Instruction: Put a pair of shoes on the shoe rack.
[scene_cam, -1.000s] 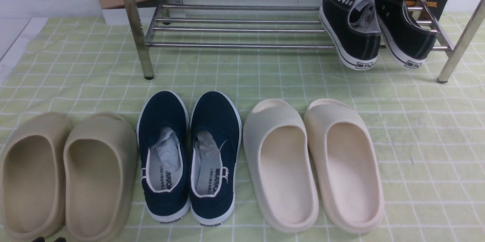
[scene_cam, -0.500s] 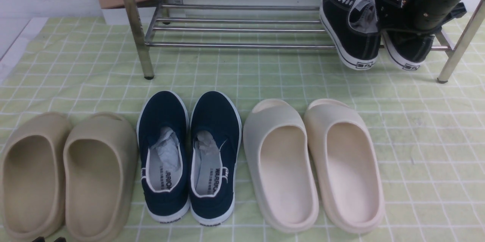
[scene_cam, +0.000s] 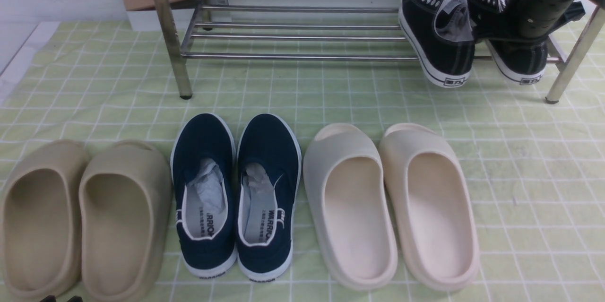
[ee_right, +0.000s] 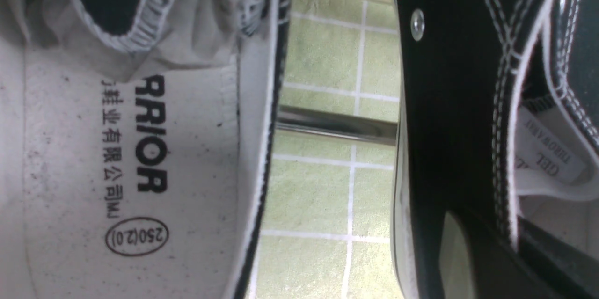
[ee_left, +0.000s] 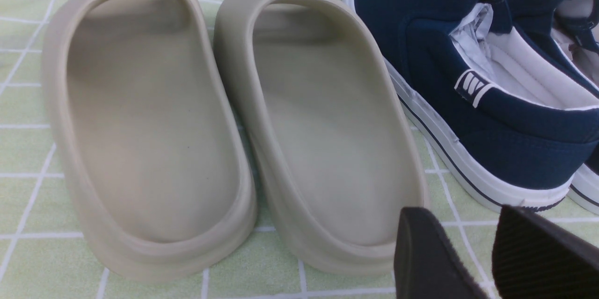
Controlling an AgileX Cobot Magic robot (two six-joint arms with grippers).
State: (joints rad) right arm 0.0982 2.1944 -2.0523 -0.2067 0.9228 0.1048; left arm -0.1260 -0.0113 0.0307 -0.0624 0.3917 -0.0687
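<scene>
Both black canvas sneakers of the pair of shoes rest tilted on the lower bars of the shoe rack [scene_cam: 293,56] at its right end, heels hanging over the front bar. The left sneaker [scene_cam: 437,37] stands free, and the right wrist view shows its white insole [ee_right: 131,158]. My right gripper [scene_cam: 524,39] has come down on the right sneaker [scene_cam: 520,63] and is shut on its inner side wall [ee_right: 449,116], one finger outside and one inside the shoe. My left gripper [ee_left: 463,243] hovers open and empty low over the cloth.
On the green checked cloth [scene_cam: 520,151] in front of the rack lie a pair of beige slides [scene_cam: 80,217], a pair of navy slip-ons [scene_cam: 236,193] and a pair of cream slides [scene_cam: 392,202]. The rack's right leg [scene_cam: 572,56] stands beside my right arm.
My right arm came down over the right sneaker and its jaws closed on the side wall. That sneaker's heel shifted slightly to the right. The left arm stayed still.
</scene>
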